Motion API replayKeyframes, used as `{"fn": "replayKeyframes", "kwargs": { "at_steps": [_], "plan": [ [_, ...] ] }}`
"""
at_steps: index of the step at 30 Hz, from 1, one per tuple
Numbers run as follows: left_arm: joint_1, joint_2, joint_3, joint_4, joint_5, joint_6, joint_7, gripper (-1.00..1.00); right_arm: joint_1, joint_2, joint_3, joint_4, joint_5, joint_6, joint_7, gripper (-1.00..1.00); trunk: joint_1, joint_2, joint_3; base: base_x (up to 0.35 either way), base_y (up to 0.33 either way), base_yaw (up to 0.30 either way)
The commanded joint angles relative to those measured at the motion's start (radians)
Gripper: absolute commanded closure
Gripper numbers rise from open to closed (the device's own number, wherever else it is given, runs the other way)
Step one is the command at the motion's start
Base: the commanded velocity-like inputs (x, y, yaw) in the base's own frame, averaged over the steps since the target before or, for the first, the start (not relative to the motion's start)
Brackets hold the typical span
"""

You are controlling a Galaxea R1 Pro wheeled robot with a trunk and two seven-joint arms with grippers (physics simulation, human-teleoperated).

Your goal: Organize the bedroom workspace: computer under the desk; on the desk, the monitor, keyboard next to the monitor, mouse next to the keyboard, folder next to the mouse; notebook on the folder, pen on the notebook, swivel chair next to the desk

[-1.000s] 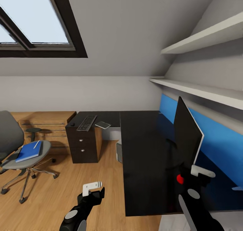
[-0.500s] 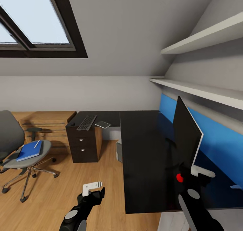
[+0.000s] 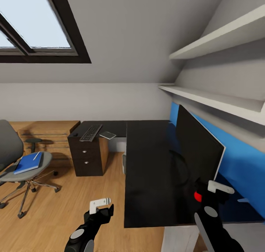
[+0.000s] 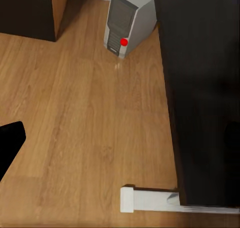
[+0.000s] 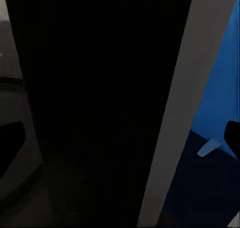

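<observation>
Right jaws (image 3: 206, 193) hold monitor (image 3: 197, 145) on desk (image 3: 147, 163); left jaws' (image 3: 101, 206) spread unclear, over wood floor (image 3: 55, 211).

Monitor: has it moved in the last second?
Yes. Against the blue back panel, the monitor's far edge has swung out over the desk.

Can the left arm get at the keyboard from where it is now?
Probably not. The keyboard lies on the far wing of the desk, above the drawers, while the left tool hangs low over bare floor; nothing blocks it, the gap just looks too wide.
</observation>
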Motion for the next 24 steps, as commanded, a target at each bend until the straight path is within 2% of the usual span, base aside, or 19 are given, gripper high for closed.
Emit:
{"fn": "replayKeyframes", "kwargs": {
  "at_steps": [1,13,19,24],
  "plan": [
    [-0.001,0.0,-0.001,-0.002,0.011,0.003,0.01,-1.0,-0.001,-0.001,0.001,-0.001,-0.005,0.005,-0.005,-1.0,0.0,-0.001,-0.001,-0.08,-0.237,0.0],
    [-0.001,0.0,0.001,-0.002,0.011,0.002,0.01,-1.0,-0.001,-0.001,0.002,-0.001,-0.005,0.005,-0.005,-1.0,0.0,-0.001,-0.001,-0.016,-0.054,0.0],
    [-0.001,0.0,0.0,-0.002,0.011,0.003,0.011,-1.0,-0.001,-0.001,0.002,-0.002,-0.005,0.005,-0.005,-1.0,0.0,-0.001,-0.001,-0.047,-0.17,0.0],
    [-0.001,0.0,0.0,-0.002,0.011,0.003,0.011,-1.0,-0.001,-0.001,0.002,-0.003,-0.005,0.005,-0.005,-1.0,0.0,-0.001,-0.001,-0.008,-0.038,0.0]
  ]
}}
